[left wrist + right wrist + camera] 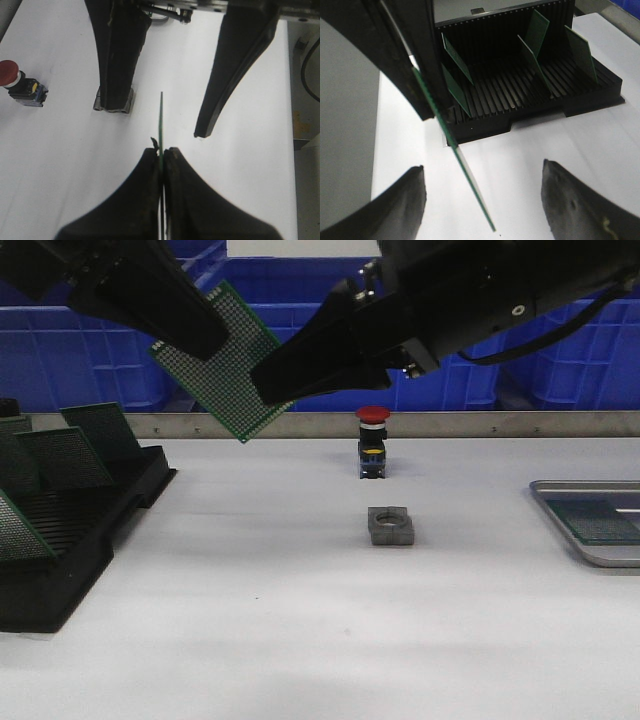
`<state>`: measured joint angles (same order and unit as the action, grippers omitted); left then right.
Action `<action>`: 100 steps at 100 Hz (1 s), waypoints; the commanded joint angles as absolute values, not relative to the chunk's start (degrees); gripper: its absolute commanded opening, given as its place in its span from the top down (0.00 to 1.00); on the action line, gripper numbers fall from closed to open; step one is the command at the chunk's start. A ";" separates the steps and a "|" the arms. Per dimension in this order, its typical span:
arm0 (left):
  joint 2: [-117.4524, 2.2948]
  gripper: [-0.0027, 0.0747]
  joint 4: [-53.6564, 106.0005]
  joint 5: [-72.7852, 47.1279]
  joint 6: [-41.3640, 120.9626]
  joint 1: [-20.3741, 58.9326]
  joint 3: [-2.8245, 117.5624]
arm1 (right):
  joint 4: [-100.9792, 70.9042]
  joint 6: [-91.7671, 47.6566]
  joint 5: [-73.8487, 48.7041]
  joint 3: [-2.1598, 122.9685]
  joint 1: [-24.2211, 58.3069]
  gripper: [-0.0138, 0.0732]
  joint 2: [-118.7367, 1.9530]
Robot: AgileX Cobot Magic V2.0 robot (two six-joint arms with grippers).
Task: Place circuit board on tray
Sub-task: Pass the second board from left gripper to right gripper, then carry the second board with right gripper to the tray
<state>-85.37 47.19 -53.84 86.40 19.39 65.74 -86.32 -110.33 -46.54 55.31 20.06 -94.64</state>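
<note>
Left gripper (161, 156) is clamped on the circuit board (225, 360), which hangs tilted in the air in the upper left of the front view, above the white table (300, 620). Right gripper (482, 185) has its jaws spread wide, one on each side of the board's free edge, not touching it. Tray (560, 530) sits at the right edge, already carrying one green board (595, 522). Black rack (70, 530) at left holds more boards.
</note>
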 commanded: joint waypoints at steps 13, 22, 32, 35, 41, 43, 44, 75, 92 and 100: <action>-83.37 0.99 50.83 -53.81 86.19 19.97 67.22 | -90.54 -111.03 -49.34 57.05 20.04 0.47 -93.29; -83.37 0.99 50.83 -53.81 86.19 19.97 67.22 | -90.54 -111.03 -49.35 57.05 20.04 0.64 -93.29; -83.37 0.99 50.83 -53.81 86.19 19.97 67.22 | -90.54 -111.03 -49.39 57.05 20.04 0.80 -93.29; -83.37 0.99 50.83 -53.70 86.19 19.97 67.22 | -90.54 -111.03 -49.39 57.05 20.04 0.84 -93.29; -83.37 0.99 50.83 -53.59 86.19 19.97 67.22 | -90.54 -111.03 -49.39 57.05 20.04 0.90 -93.29; -83.37 0.99 50.83 -53.59 86.19 19.97 67.22 | -90.54 -111.03 -49.39 57.05 20.04 0.92 -93.29; -83.37 0.99 50.83 -53.59 86.19 19.97 67.22 | -90.54 -111.03 -49.39 57.05 20.04 0.93 -93.29; -83.37 0.43 50.83 -52.38 86.19 19.97 67.22 | -90.54 -111.03 -49.58 57.05 19.99 0.92 -93.29; -83.37 0.30 50.83 -49.87 86.19 19.85 67.22 | -90.29 -107.77 -49.79 56.99 19.23 0.92 -93.29; -83.37 0.30 50.69 -48.01 86.19 19.50 67.22 | -90.05 -104.92 -49.79 56.88 17.93 0.92 -93.23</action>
<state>-85.37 47.33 -50.54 86.40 19.39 65.74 -86.96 -107.35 -47.65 55.31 19.41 -95.34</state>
